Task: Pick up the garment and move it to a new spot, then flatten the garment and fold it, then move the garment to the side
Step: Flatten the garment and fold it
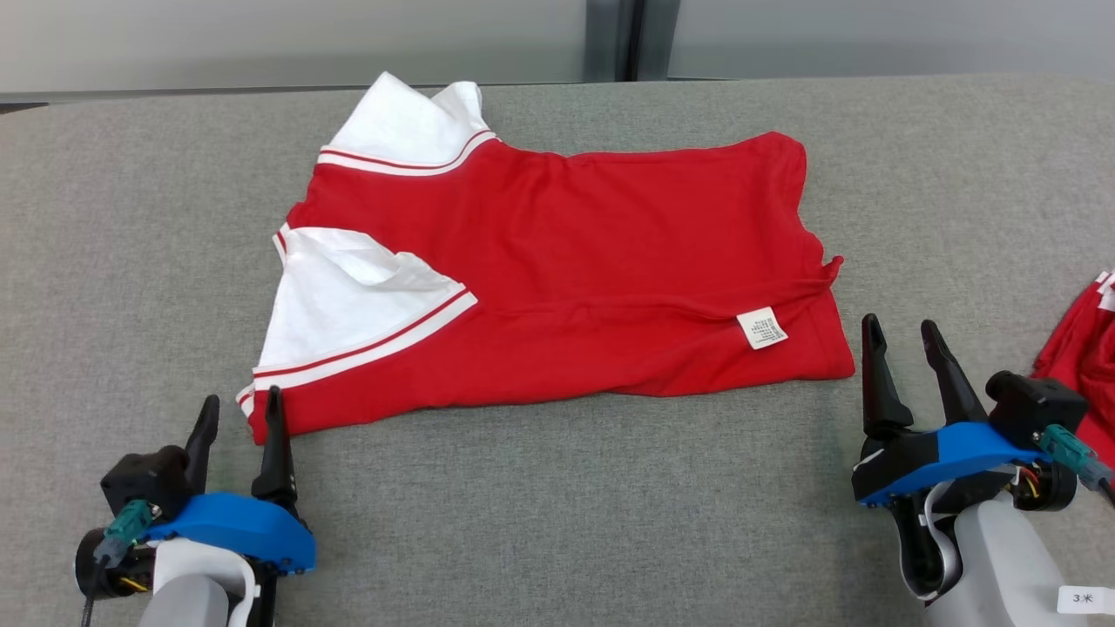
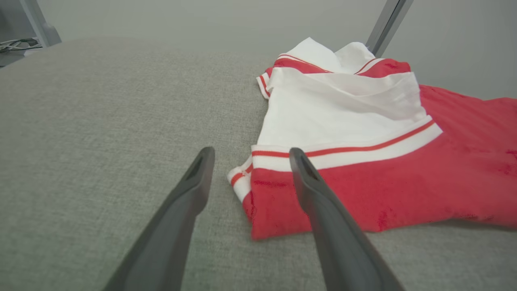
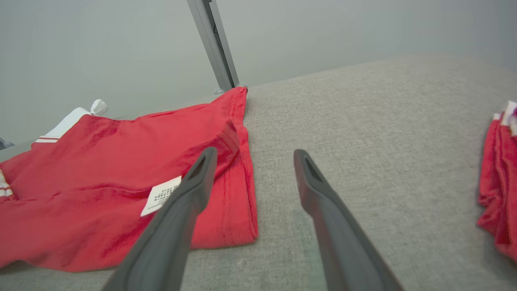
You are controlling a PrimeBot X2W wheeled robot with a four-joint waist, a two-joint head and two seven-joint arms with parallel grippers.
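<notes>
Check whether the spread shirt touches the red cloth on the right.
Apart. The right wrist view shows bare grey surface between the shirt and the red cloth.

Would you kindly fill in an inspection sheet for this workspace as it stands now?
Surface: grey woven fabric tabletop, no stains seen.
Job's things: red short-sleeved shirt with white striped sleeves lying spread out, sleeves left, hem right; white care label showing.
Clutter: second red garment at the right edge, partly cut off.
Grippers: left gripper open at the shirt's near-left corner; right gripper open beside its near-right corner.
Cables: green-plugged cable on each wrist; loose wires beyond the table.
Surroundings: pale wall panels, dark upright post.
</notes>
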